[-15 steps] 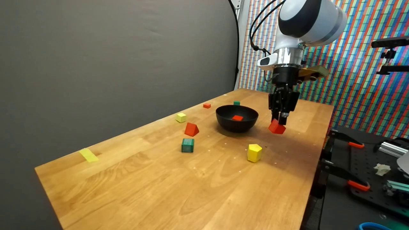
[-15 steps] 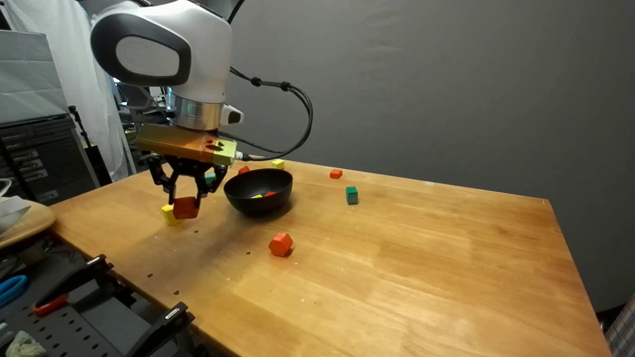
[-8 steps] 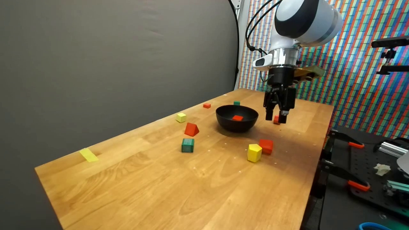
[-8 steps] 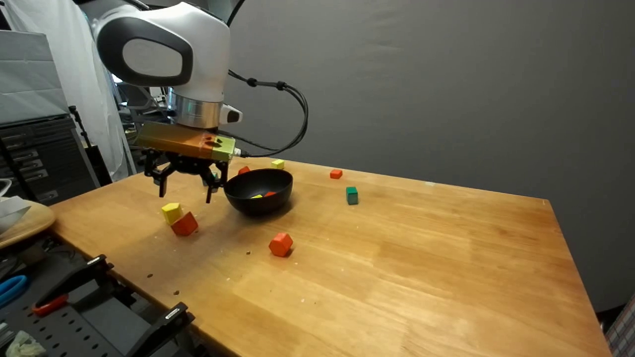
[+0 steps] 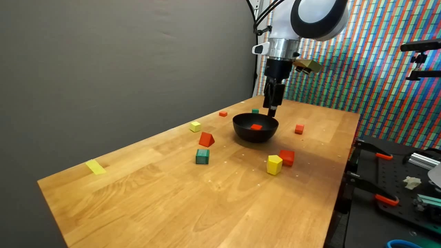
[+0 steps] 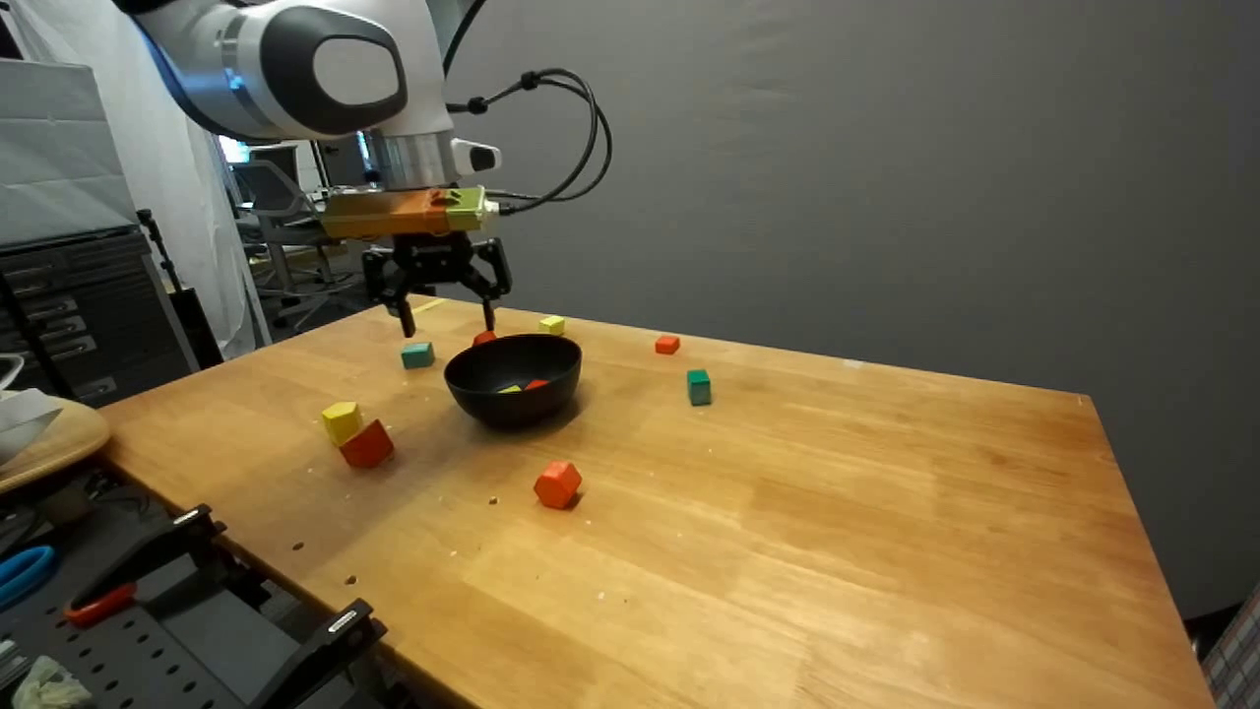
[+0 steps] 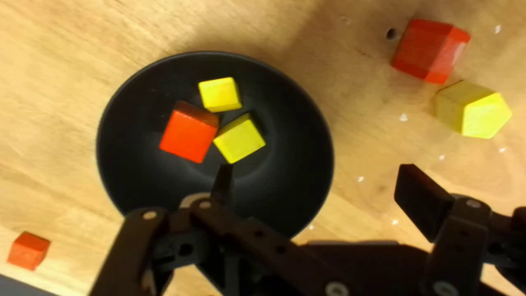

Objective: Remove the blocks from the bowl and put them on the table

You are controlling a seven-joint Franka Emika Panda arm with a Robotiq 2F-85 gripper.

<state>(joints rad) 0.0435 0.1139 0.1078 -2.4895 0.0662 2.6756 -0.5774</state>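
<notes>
- Your jaws now stand wide apart and hold nothing; a second ago they were clamped on the chunky red block [image 5: 287, 158].
- You've let that block go: it lies on the counter [image 5: 179, 203], right of centre in an exterior view, just beside the yellow five-sided block [image 5: 274, 165]. Whether the two touch, you can't tell from here.
- In both exterior views your jaws have gone up the frame and come nearer the black bowl [image 5: 255, 136], which sits where it did.
- In your wrist view one jaw hangs over the bowl and the other over the counter to the right of it.
- Left in the bowl, close together left of centre in your wrist view, you have a squarish red block [image 7: 189, 133], a small yellow block [image 7: 220, 94] and, below that, a second yellow block [image 7: 240, 140].
- With your jaws moved off, an orange-red block [image 5: 299, 129] right of the bowl shows whole in an exterior view, and so does a green block [image 6: 417, 355] left of the bowl in an exterior view.
- The red wedge [image 5: 206, 140], the yellow cube [image 5: 195, 127] and the yellow tape [image 5: 95, 167] haven't shifted.
</notes>
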